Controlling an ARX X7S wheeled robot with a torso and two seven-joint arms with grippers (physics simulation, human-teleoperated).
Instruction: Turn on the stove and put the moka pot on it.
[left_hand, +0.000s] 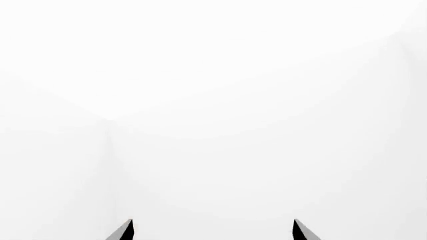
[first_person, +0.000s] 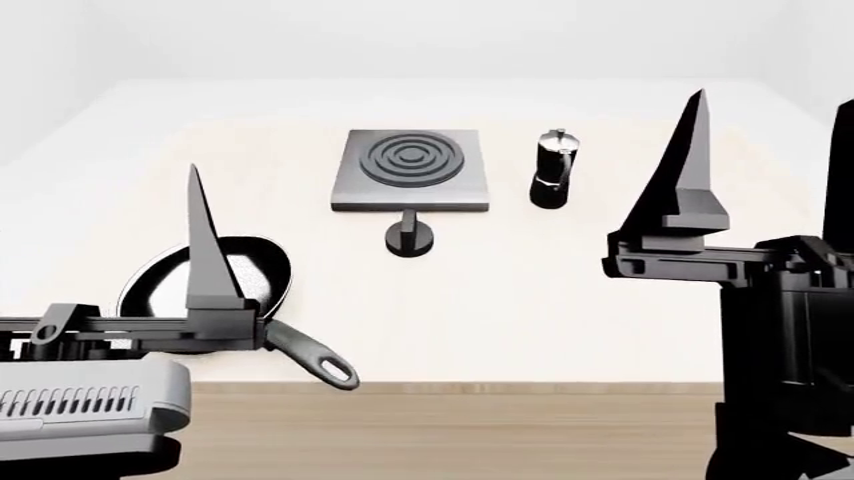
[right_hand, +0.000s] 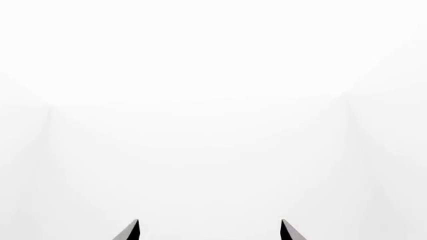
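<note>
The stove (first_person: 410, 168) is a flat grey slab with a ring burner at the table's far middle. Its round black knob (first_person: 410, 236) sits just in front of it. The moka pot (first_person: 553, 170), black with a silver lid, stands upright right of the stove. My left gripper (first_person: 198, 200) points upward at the near left, over the frying pan. My right gripper (first_person: 691, 130) points upward at the near right, nearer than the pot. In the left wrist view (left_hand: 213, 221) and the right wrist view (right_hand: 209, 221) the fingertips stand wide apart with only white walls between them. Both are empty.
A black frying pan (first_person: 207, 283) lies at the near left, its handle reaching toward the table's front edge. The cream table (first_person: 561, 300) ends at a wooden floor strip in front. White walls surround the scene.
</note>
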